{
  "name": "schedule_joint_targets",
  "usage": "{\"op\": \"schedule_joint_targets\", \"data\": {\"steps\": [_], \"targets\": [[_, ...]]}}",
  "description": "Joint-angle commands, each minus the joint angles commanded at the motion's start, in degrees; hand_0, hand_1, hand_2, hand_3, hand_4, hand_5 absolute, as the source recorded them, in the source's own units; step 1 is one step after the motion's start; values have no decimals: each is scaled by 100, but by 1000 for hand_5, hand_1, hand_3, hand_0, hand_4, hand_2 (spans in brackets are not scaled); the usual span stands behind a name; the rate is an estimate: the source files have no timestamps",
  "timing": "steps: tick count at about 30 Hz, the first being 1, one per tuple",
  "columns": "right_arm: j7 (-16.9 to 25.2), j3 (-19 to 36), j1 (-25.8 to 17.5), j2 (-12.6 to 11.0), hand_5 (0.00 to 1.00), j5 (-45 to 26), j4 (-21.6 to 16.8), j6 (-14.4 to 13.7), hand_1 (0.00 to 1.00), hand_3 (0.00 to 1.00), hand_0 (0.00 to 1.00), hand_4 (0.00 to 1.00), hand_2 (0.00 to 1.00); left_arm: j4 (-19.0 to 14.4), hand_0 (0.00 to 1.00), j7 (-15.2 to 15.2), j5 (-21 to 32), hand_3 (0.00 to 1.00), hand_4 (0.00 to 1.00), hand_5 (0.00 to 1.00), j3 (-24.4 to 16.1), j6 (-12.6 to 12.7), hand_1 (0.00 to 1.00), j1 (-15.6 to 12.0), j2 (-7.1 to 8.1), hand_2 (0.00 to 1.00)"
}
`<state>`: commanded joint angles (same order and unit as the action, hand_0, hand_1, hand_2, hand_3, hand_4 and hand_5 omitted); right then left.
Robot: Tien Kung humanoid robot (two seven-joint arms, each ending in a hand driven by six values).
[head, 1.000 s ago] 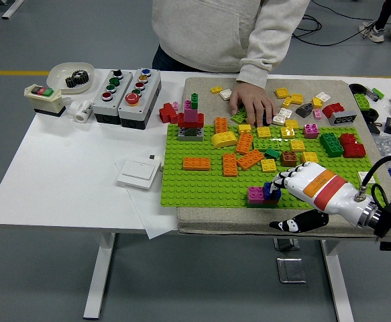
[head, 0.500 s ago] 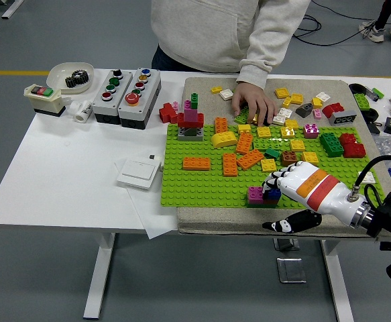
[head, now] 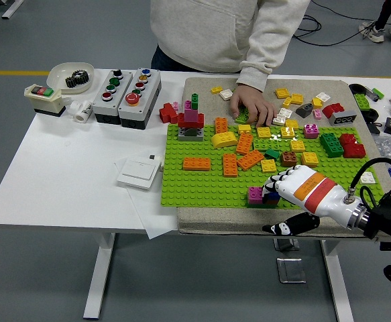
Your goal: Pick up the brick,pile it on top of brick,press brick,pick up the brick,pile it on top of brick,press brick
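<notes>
My right hand (head: 275, 188), white with an orange band, lies over the front edge of the green baseplate (head: 195, 184). Its fingers rest curled on top of a blue brick (head: 271, 196), which sits against a magenta brick (head: 255, 195). The thumb hangs over the grey mat in front of the plate. The blue brick appears to be stacked on a dark red brick. Several orange bricks (head: 239, 157) lie in the plate's middle. A red and magenta tower (head: 191, 118) stands at the plate's far left. The left arm is out of view.
A person at the far side rests a hand (head: 251, 106) on bricks at the plate's far edge. Loose bricks (head: 316, 127) crowd the right of the plate. Two button boxes (head: 127, 87), a bowl (head: 70, 75) and a white switch (head: 139, 172) lie left.
My right hand has slid a little left and lower, settling more over the blue brick. The person's hand has shifted slightly among the far bricks.
</notes>
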<state>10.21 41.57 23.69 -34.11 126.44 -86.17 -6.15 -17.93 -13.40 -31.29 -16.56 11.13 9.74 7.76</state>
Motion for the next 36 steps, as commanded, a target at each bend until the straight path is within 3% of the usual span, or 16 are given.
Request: {"op": "schedule_joint_targets", "data": {"steps": [20,36], "targets": [[6,-81,12,4,612,-21,1,22,576,582,494,888,660,-4,700,-1,16,613,721,686,8,0,728,12,4,749],[174,228,125,130,614,-304,31,-420,578,582,492,888,662,-10,700,-4,25,614,721,686,13,1,728,13,7,749]]}}
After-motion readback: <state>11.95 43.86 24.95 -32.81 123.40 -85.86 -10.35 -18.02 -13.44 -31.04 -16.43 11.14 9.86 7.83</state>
